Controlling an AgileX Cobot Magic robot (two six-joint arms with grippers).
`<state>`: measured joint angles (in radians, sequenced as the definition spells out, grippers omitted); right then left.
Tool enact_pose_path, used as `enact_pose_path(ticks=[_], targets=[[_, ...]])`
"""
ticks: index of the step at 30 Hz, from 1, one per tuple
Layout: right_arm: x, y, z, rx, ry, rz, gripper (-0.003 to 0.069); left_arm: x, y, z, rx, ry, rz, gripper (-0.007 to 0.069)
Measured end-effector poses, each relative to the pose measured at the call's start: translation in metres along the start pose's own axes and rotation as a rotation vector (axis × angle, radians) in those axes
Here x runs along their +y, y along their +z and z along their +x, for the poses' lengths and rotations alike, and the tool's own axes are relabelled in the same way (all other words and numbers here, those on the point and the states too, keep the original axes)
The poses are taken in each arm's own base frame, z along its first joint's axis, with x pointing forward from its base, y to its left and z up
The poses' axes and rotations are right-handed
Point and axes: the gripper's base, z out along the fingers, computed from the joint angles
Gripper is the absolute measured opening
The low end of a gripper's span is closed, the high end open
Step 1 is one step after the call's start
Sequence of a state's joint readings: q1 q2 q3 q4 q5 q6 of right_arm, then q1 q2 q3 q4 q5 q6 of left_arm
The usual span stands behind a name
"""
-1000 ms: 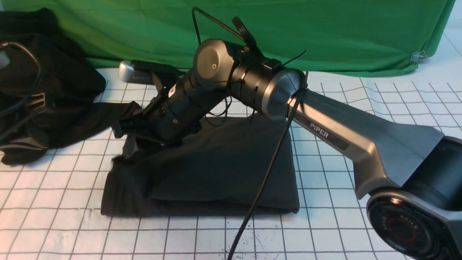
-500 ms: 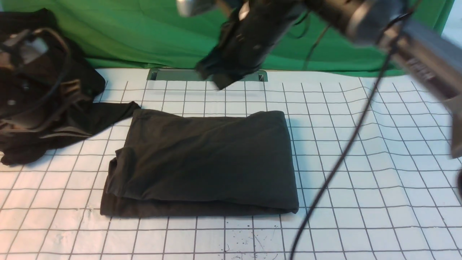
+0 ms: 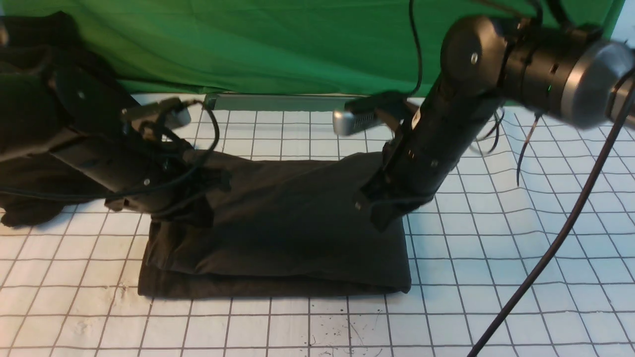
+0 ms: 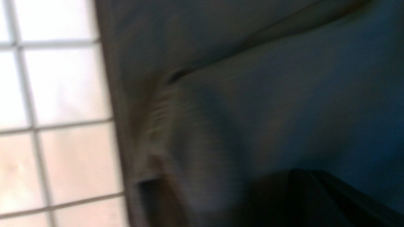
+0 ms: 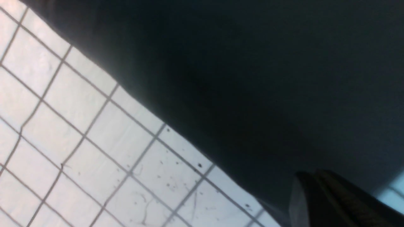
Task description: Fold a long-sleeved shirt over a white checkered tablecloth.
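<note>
Front view, clock centred on the shirt, 12 away from the robot: green backdrop [image 3: 317, 44] spans 11 to 1, with a flat green strip [image 3: 283, 102] below it at 12. Unprinted black cloth heap [image 3: 44, 186] lies at 10, partly behind the left arm [image 3: 84, 119]. A dark cable [image 3: 560, 238] crosses the view at 3 to 4. The long-sleeved shirt [image 3: 297, 248] lies mid-field on the white checkered tablecloth [image 3: 476, 297], bundled into a wide shape; both arms hide parts of it. Left gripper [image 3: 203, 215] slants down over its 9-to-10 side, right gripper [image 3: 381, 220] over its 3 side; both are closed, with no fabric seen pinched. Contact with the cloth: cannot tell. Versus half a second earlier: right gripper is lower, down from 12; left gripper has come in from 9; shirt outline looks unchanged where visible.
</note>
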<state>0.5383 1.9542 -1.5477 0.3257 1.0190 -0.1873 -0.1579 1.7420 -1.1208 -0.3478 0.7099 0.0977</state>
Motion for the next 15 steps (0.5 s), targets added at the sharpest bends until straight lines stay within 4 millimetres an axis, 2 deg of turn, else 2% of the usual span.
enact_pose_path(ticks=[3, 4, 8, 11, 15], targets=[[-0.004, 0.016, 0.006, 0.022, 0.023, -0.004, 0.0003, 0.006, 0.011, 0.003, 0.052, 0.006, -0.035, -0.0003], [-0.009, 0.032, 0.012, 0.062, 0.04, -0.003, 0.0003, 0.011, 0.018, 0.007, 0.102, -0.004, -0.082, -0.0003], [-0.016, 0.053, 0.026, 0.138, 0.064, 0.008, 0.0003, 0.018, 0.02, 0.008, 0.121, -0.058, -0.153, -0.0003], [-0.018, 0.058, 0.031, 0.159, 0.067, 0.024, 0.0003, 0.019, 0.02, 0.009, 0.123, -0.073, -0.166, -0.0003], [-0.018, 0.052, 0.034, 0.171, 0.052, 0.043, 0.0003, 0.018, 0.015, 0.01, 0.134, -0.07, -0.171, -0.0003]])
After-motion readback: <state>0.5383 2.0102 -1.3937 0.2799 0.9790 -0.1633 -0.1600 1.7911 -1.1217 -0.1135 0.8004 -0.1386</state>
